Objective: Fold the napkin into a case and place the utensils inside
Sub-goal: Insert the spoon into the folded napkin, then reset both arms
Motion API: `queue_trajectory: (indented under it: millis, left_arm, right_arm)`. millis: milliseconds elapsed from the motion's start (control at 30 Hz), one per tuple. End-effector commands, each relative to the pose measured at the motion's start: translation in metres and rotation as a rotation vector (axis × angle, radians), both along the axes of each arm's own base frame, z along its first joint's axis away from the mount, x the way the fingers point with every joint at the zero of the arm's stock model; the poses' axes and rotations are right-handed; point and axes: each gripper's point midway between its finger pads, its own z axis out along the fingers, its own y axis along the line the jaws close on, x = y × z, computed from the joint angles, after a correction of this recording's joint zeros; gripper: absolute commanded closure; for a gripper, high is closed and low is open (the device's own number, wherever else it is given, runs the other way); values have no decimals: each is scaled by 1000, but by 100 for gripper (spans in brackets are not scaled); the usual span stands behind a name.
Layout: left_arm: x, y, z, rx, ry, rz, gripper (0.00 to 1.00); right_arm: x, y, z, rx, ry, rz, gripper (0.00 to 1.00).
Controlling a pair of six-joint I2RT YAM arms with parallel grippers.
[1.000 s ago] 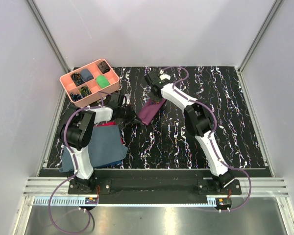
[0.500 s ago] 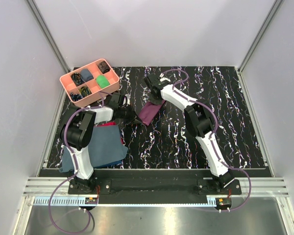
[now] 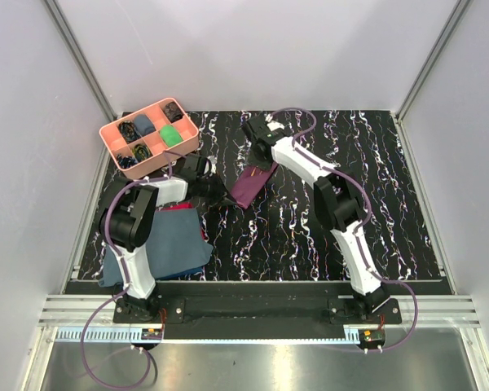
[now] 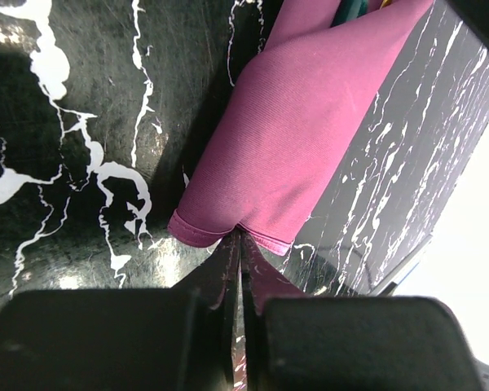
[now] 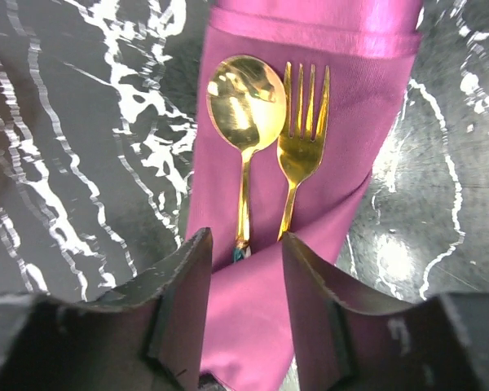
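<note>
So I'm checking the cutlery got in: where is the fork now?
In the right wrist view the fork lies on the purple case, just right of the spoon, its handle tucked under the fold ahead of the open right gripper.

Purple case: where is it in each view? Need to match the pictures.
Top external: case lies left of centre on the tabletop.
Left wrist: case fills the upper centre, running to the top right.
Right wrist: case runs top to bottom, spoon and fork on it.
Shared landmark: the black, white-veined tabletop.
</note>
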Motion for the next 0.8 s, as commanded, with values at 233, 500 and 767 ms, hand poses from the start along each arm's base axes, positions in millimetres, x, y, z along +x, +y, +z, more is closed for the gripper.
queue_trajectory:
  millis: [233,500,767]
  left_arm:
    - [7,11,79,31,-237,6,72]
    - [-54,-13,139,22,-480,-188,57]
    - [-148,-55,182,-66,-689,-331,54]
  right_arm:
    - [-7,-27,112,-122,-207,143,39]
    - [-92,-64,110,-150,-148,388,0]
    - [-187,-89,155,169,-413,417,0]
